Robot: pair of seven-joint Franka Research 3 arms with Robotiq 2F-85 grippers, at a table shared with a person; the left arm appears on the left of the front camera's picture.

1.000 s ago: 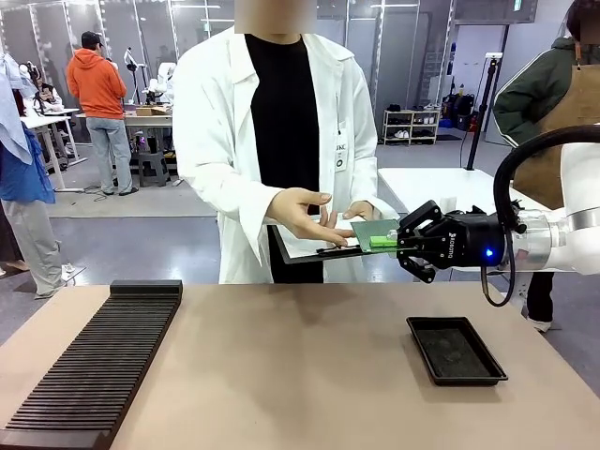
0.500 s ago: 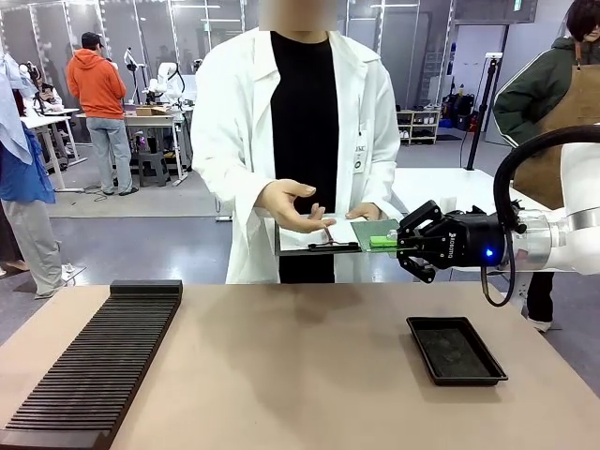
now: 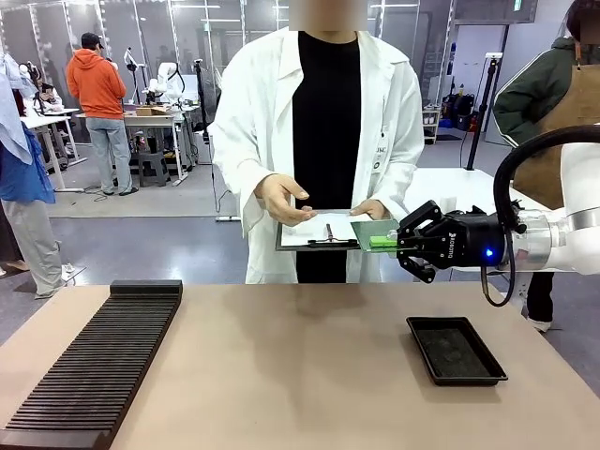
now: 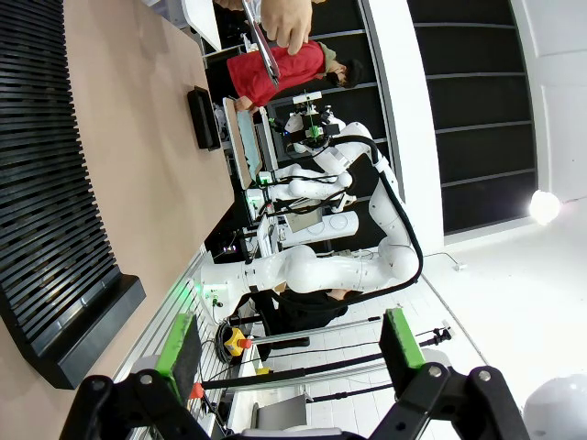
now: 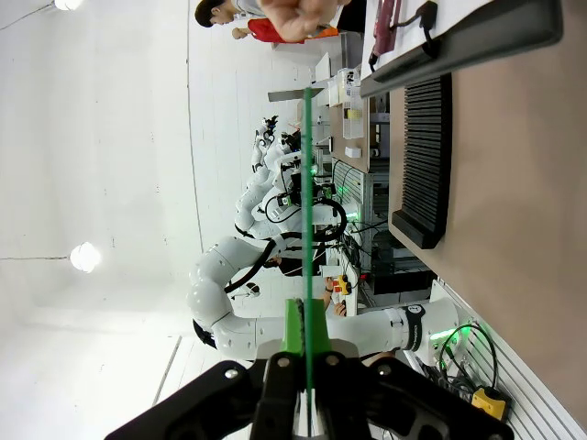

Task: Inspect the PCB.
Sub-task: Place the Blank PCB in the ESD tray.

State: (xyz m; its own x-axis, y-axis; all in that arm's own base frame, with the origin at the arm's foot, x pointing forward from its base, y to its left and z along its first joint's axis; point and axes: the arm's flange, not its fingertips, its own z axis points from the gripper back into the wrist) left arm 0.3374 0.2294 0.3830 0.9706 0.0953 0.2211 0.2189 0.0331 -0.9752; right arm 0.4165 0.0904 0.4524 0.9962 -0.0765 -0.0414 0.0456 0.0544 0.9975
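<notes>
Standing across the surface [image 3: 281, 366] from me, the person in the white coat [image 3: 253, 141] holds a clipboard [image 3: 323, 232] level and has one hand [image 3: 281, 199] over its paper, while the ribbed black rack [image 3: 94, 361] and the shallow black tray [image 3: 456, 350] lie well apart on the surface. My right tool [image 3: 386, 243] is clenched on the near edge of the PCB [image 3: 375, 228], holding it flat in the air just beside the clipboard, and my left tool [image 4: 284, 344] hangs released with nothing between its pads. I judge the board is presented and the check is under way; what remains is the verdict and putting the board down somewhere.
</notes>
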